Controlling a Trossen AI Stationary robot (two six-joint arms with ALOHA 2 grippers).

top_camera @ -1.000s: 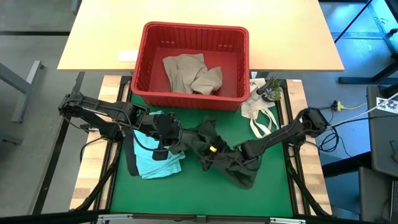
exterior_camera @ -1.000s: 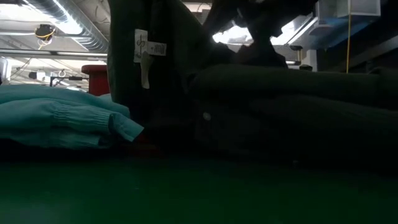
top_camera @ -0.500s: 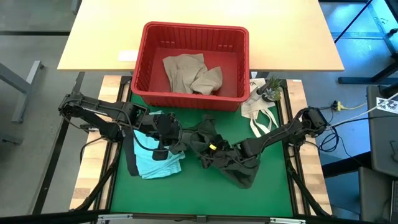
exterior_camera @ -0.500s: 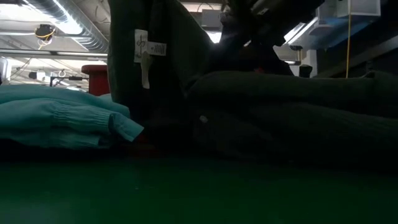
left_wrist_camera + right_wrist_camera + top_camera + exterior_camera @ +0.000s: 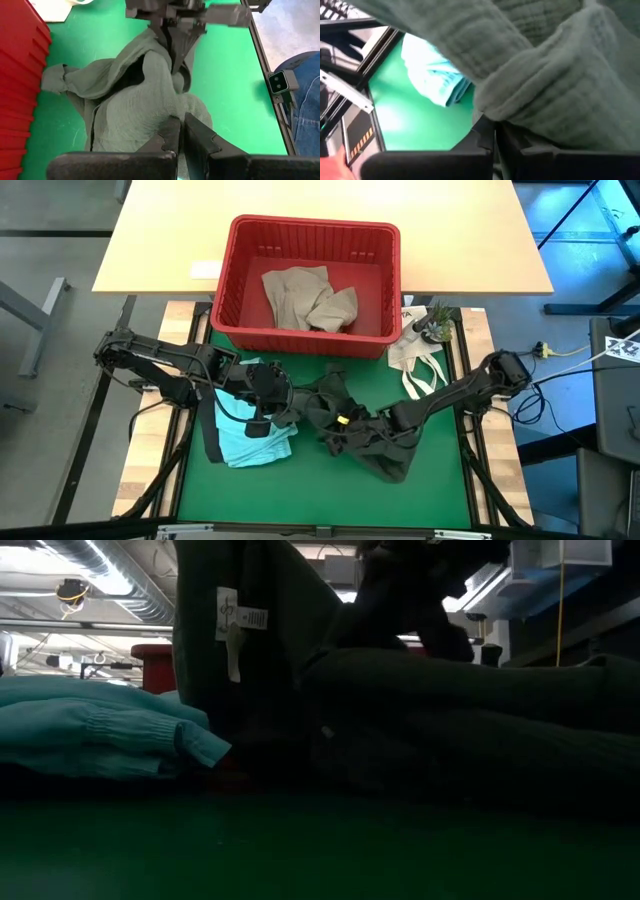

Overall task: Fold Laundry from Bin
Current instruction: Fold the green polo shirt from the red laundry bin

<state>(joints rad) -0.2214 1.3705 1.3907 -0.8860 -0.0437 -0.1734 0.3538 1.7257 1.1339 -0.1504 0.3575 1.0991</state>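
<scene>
Both grippers pinch the dark olive garment, which lies bunched on the green mat between them. The left gripper and the right gripper are clenched on its opposite edges, probably to spread it flat for folding.

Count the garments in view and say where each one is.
3. A beige garment lies in the red bin; a teal one lies on the green mat; an olive one lies crumpled between both grippers. Others may be hidden.
</scene>
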